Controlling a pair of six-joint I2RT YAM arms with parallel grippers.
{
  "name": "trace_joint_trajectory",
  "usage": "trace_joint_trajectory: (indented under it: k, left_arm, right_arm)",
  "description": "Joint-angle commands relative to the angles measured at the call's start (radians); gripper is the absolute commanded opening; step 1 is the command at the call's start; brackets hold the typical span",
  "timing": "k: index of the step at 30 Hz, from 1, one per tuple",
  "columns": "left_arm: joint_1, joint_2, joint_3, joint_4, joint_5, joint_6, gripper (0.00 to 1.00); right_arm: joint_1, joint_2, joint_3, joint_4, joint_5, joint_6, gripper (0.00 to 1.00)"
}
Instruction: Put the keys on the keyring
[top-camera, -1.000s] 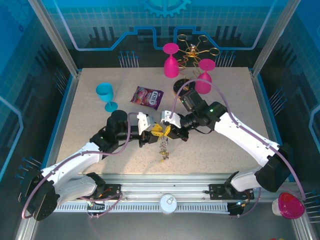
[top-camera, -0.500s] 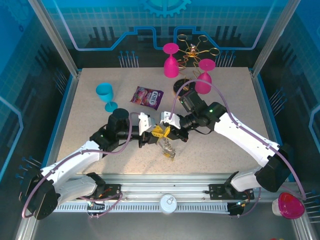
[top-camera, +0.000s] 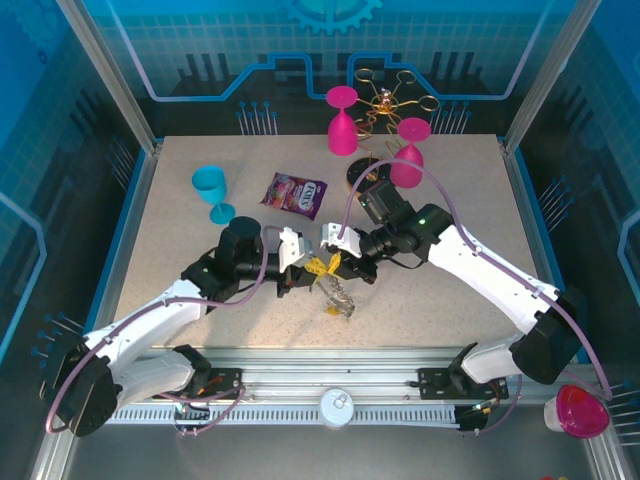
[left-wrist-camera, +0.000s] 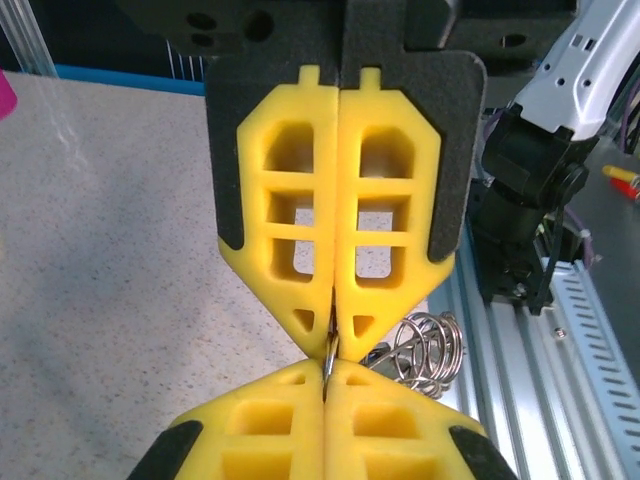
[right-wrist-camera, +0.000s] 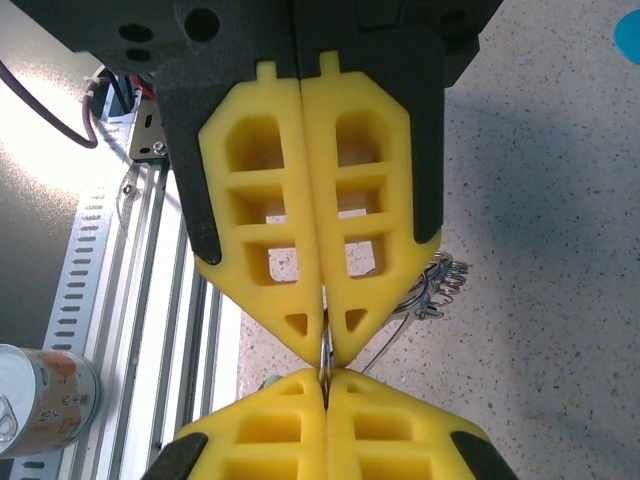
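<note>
My left claw (left-wrist-camera: 330, 338) and right claw (right-wrist-camera: 324, 348) both pinch shut on keyring (top-camera: 338, 288), tips meeting; keys (right-wrist-camera: 443, 275) dangle; bag (top-camera: 296, 194), goblet (top-camera: 211, 190) upper left.

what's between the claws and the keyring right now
Nothing visible. The left claw and right claw are shut tip to tip, both pinching the thin keyring, with the keys dangling beside them.
</note>
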Motion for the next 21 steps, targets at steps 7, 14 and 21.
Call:
trace_joint_trajectory:
  k: [7,14,21]
  left_arm:
    - [0.003,-0.074,-0.072,0.197,-0.051,-0.038,0.00]
    - [0.004,-0.121,-0.170,0.387,-0.078,-0.121,0.00]
    - [0.004,-0.132,-0.180,0.398,-0.069,-0.128,0.00]
  right_arm:
    - [-0.095,-0.140,-0.105,0.165,-0.112,0.140,0.36]
    - [-0.116,-0.218,-0.269,0.343,-0.101,0.226,0.43]
    - [-0.086,-0.190,-0.267,0.385,-0.167,0.241,0.43]
